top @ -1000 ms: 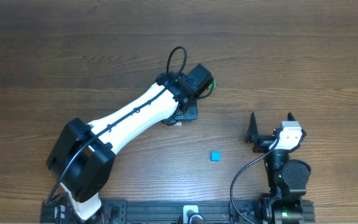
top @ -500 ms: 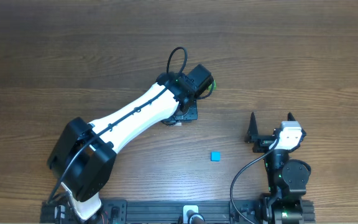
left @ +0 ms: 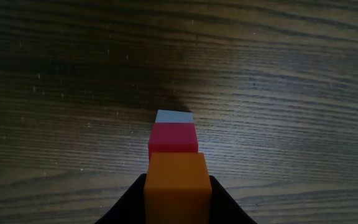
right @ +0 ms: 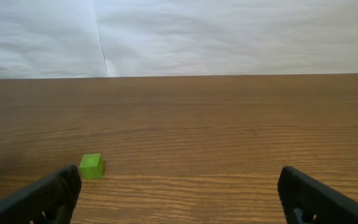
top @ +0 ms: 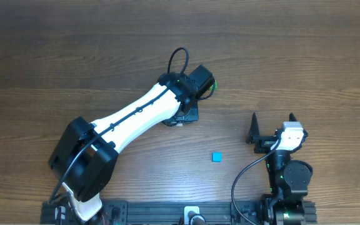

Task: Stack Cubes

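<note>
The left gripper (left: 177,190) has its fingers (left: 126,208) clamped on two opposite sides of the orange cube (left: 176,180). It holds that cube near the middle of the table (top: 330,50). Under the orange cube a red cube (left: 173,138) and a pale cube (left: 173,116) seem to stand in one column, with the pale one lowest. It cannot be told whether the orange cube already rests its weight on the red one.

A blue cube (top: 216,157) lies alone at about 5 o'clock from the left gripper. The right gripper (right: 179,180) is held level well above the table at about 4 o'clock from the table's centre, fingers wide apart and empty. A green cube (right: 91,166) sits well apart from it, off toward 10 or 11 o'clock.

The cubes look small, stiff and light, with smooth flat faces that could slide against each other. Each is probably best taken squarely by two opposite sides at mid-height. A tall narrow column of them would likely topple at a sideways nudge.

The table is dark wood grain, flat and matt. A plain white backdrop (right: 229,37) stands behind its far edge.
</note>
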Robot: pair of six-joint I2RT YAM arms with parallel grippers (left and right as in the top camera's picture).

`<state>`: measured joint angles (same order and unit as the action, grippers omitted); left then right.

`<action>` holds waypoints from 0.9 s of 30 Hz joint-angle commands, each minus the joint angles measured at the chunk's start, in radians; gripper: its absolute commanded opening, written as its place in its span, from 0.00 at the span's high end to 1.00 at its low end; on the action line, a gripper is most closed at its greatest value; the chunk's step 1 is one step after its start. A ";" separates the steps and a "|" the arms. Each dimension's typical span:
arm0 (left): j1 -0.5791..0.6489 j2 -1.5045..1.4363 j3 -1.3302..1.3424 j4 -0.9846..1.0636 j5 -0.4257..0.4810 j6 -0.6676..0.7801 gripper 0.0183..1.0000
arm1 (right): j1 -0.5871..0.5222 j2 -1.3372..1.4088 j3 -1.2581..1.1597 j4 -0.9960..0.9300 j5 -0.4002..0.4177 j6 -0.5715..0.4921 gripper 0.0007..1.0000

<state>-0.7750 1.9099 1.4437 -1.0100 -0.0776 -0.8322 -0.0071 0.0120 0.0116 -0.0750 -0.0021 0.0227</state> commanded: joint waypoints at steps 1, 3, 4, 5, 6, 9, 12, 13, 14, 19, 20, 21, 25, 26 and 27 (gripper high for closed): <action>0.001 0.031 -0.004 -0.004 -0.002 -0.010 0.97 | -0.005 -0.006 -0.006 0.001 -0.008 -0.002 0.01; 0.001 0.034 -0.004 -0.004 -0.002 -0.010 0.97 | -0.005 -0.006 -0.006 0.000 -0.008 -0.002 0.01; 0.001 0.035 -0.004 -0.004 -0.002 -0.010 0.97 | -0.005 -0.006 -0.006 0.000 -0.008 -0.002 0.01; 0.001 0.035 -0.004 -0.004 -0.002 -0.010 0.97 | -0.005 -0.006 -0.006 0.001 -0.008 -0.002 0.01; 0.001 0.035 -0.004 -0.004 -0.002 -0.010 0.97 | -0.005 -0.006 -0.006 0.001 -0.008 -0.002 0.01; 0.001 0.035 -0.004 -0.004 -0.006 -0.010 0.96 | -0.005 -0.006 -0.006 0.000 -0.008 -0.002 0.01; 0.001 0.035 -0.004 -0.004 -0.006 -0.010 0.96 | -0.005 -0.006 -0.006 0.001 -0.008 -0.002 0.01; 0.001 0.035 -0.004 -0.004 -0.006 -0.010 0.96 | -0.005 -0.006 -0.006 0.001 -0.008 -0.002 0.01; 0.001 0.035 -0.004 -0.004 -0.006 -0.010 0.95 | -0.005 -0.006 -0.006 0.000 -0.008 -0.002 0.01; 0.001 0.035 -0.004 -0.004 -0.010 -0.010 0.80 | -0.005 -0.006 -0.006 0.000 -0.008 -0.002 0.01; 0.001 0.035 -0.004 -0.004 -0.011 -0.010 0.79 | -0.005 -0.006 -0.006 0.000 -0.008 -0.002 0.01; 0.001 0.035 -0.004 -0.004 -0.013 -0.011 0.77 | -0.005 -0.006 -0.006 0.001 -0.008 -0.002 0.01; 0.001 0.035 -0.004 -0.004 -0.014 -0.011 0.77 | -0.005 -0.006 -0.006 0.000 -0.008 -0.002 0.01; 0.001 0.035 -0.004 -0.004 -0.017 -0.011 0.77 | -0.005 -0.006 -0.006 0.000 -0.008 -0.002 0.01; 0.001 0.035 -0.004 -0.004 -0.019 -0.014 0.77 | -0.005 -0.006 -0.006 0.001 -0.008 -0.002 0.01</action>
<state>-0.7750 1.9247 1.4437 -1.0107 -0.0784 -0.8322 -0.0071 0.0120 0.0116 -0.0750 -0.0021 0.0223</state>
